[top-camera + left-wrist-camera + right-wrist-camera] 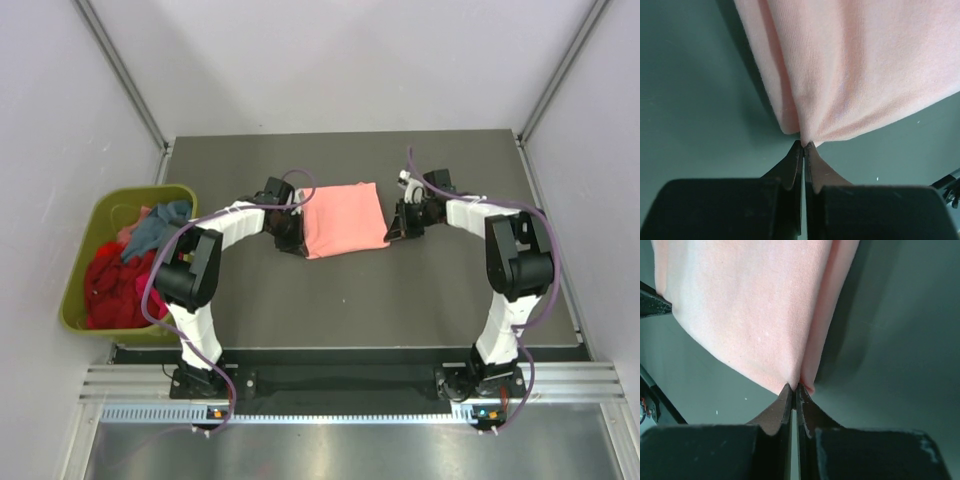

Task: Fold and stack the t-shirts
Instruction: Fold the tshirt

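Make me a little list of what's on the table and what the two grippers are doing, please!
Table: dark and flat
Pink shirt: lies mid-table, folded into a rough square
Left gripper: shut, pinching the shirt's near left corner
Right gripper: shut, pinching the shirt's near right corner
Bin: green, beside the table's left edge
Inside the bin: red shirts and a teal shirt, heaped up, not folded

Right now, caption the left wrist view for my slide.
Left fingers pinched shut on a corner of the salmon-pink t-shirt, dark table behind.
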`<state>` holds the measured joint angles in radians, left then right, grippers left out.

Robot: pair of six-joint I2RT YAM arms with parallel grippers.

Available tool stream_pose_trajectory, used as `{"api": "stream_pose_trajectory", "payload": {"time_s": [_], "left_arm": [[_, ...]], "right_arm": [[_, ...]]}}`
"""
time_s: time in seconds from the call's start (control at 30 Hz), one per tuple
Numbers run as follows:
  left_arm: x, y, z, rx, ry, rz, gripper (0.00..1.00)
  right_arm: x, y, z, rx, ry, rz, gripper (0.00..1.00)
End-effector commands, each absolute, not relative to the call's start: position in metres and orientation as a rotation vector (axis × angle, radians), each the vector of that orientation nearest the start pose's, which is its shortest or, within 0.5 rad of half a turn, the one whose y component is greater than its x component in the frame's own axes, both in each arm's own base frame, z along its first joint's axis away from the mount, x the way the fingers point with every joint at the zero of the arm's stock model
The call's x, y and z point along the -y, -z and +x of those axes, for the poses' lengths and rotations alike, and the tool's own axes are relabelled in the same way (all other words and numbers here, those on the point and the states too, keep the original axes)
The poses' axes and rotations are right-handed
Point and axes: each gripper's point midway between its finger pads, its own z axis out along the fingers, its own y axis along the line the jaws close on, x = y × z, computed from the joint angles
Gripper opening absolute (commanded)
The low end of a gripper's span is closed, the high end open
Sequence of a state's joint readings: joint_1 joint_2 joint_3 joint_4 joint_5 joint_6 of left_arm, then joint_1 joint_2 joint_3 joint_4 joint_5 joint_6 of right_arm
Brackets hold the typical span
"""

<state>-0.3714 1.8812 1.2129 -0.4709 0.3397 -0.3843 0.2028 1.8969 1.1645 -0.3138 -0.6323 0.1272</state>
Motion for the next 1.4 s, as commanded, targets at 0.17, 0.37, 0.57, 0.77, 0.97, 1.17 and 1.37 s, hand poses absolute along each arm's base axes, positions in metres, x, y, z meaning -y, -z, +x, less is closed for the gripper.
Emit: {"api": "stream_pose_trajectory", "payload": {"time_s": [0.17,0.37,0.57,0.77,0.97,1.17,1.37], "left_arm": [[0.187,-0.049,0.351,-2.773,0.529,0.121,0.0],[0.202,-0.058,0.341,-2.746,0.683,0.114,0.29],[0.204,-0.045,0.324,-2.767,0.754,0.143,0.34],[0.22,-0.049,0.326,-2.688,0.892,0.167,0.37],[0.221,-0.04,0.332,-2.673,0.881,0.167,0.37],[0.221,-0.028,0.33,-2.69,0.859,0.167,0.36],[0.229,-0.026,0.328,-2.682,0.903,0.175,0.34]], "right_arm": [[-0.187,-0.062,0.379,-2.469,-0.891,-0.362,0.0],[-0.191,-0.058,0.372,-2.47,-0.925,-0.344,0.0],[-0.191,-0.058,0.371,-2.477,-0.924,-0.345,0.0],[-0.193,-0.061,0.374,-2.469,-0.933,-0.35,0.0],[-0.194,-0.061,0.373,-2.465,-0.945,-0.354,0.0],[-0.195,-0.06,0.373,-2.462,-0.951,-0.354,0.0],[-0.196,-0.061,0.374,-2.456,-0.957,-0.348,0.0]]}}
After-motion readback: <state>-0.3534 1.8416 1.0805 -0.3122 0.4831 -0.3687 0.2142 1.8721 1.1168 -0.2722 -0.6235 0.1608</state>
